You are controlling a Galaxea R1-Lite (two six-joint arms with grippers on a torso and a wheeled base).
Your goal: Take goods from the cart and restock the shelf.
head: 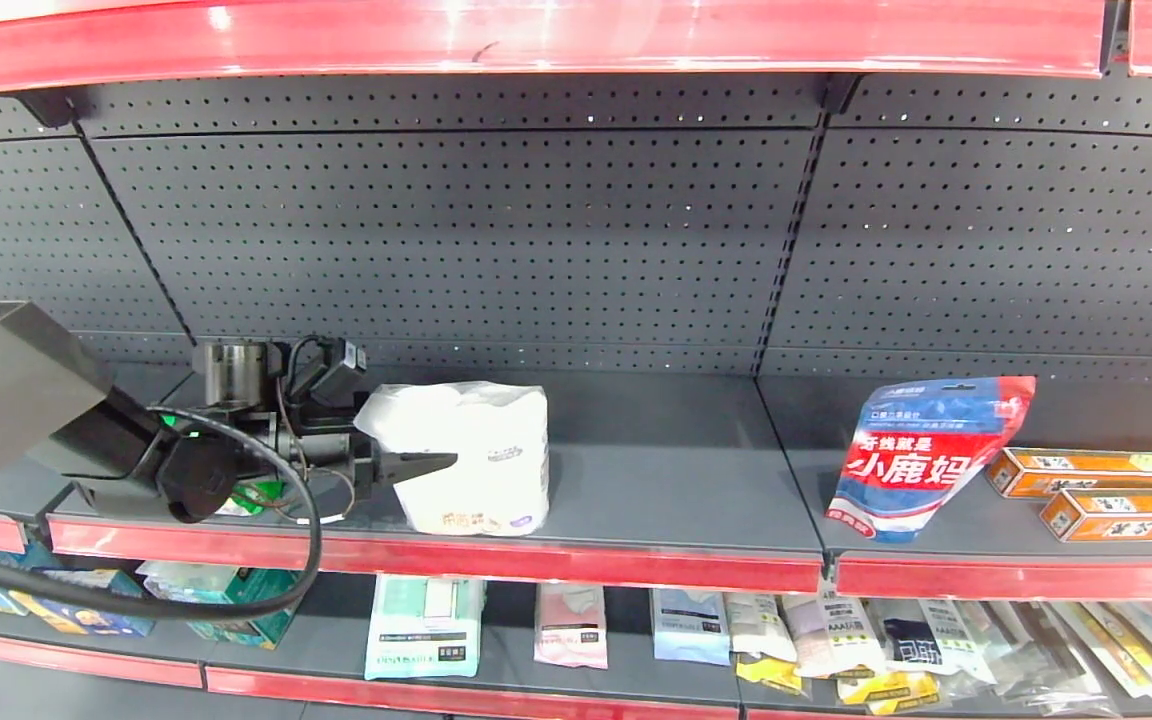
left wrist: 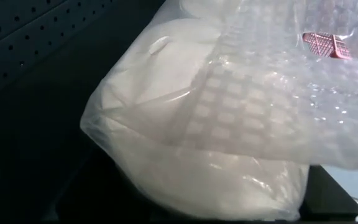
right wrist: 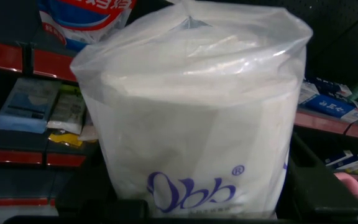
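Left claw: middle left of the head view, closed round the white roll pack. One black finger lies across the front of the pack, the other is hidden behind it.
White roll pack: stands upright on the grey shelf, left of the middle of the frame, near the red front edge. Looks big and close in the left wrist view, wrapped in clear crinkly plastic.
Right claw: low in the right wrist view, holding a second roll pack between dark fingers on both sides.
Second roll pack: upright, fills the middle of the right wrist view, blue letters low on its front.
Red and blue bag: right of the middle in the head view, on the same shelf, leaning back, well apart from the white roll pack.
Orange boxes: far right, lying flat just beside the bag.
Small packets: along the bottom of the frame, on the lower shelf.
Back wall: dark board full of little holes, across the upper half of the frame.
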